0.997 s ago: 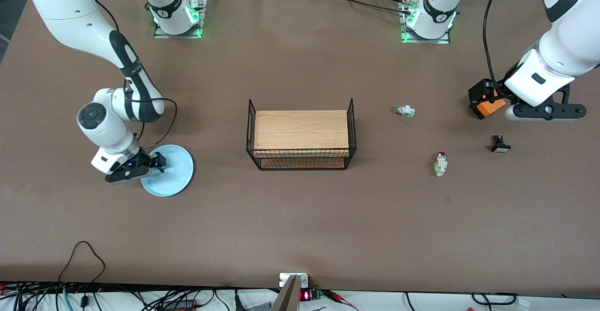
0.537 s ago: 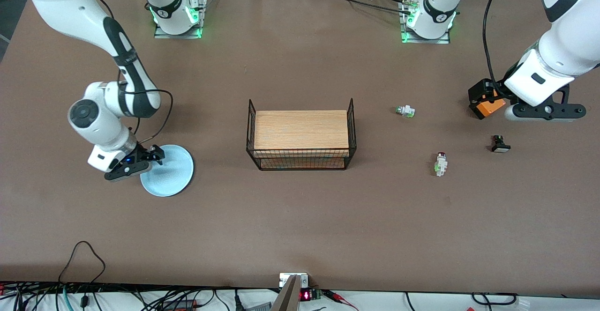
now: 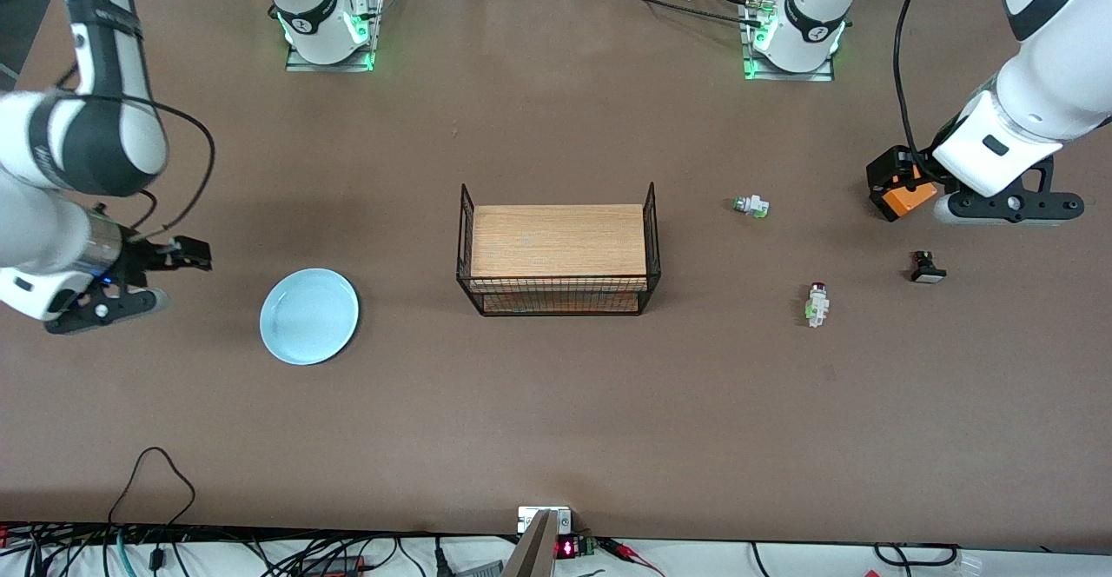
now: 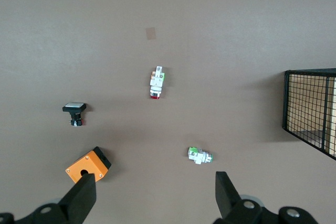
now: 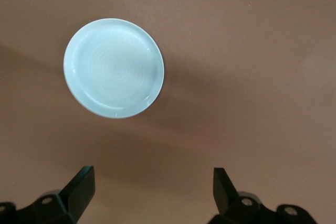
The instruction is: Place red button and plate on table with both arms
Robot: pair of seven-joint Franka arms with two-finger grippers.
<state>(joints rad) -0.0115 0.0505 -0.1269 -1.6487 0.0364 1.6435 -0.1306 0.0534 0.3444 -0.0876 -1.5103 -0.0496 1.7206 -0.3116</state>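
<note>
Now plate [image 3: 309,315] flat on table [image 3: 556,403], right claw [image 3: 165,268] beside, apart

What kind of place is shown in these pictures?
Most likely a robotics lab. Four white arms are bolted to a big brown table, many cables run along its edge, and only a few test things lie on it, such as a plate and a small wire shelf.

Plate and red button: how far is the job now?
Both look placed: the plate lies flat on the table, the red button too. Nothing is in hand: the right gripper and the left gripper are open and empty. Nothing visible remains.
</note>
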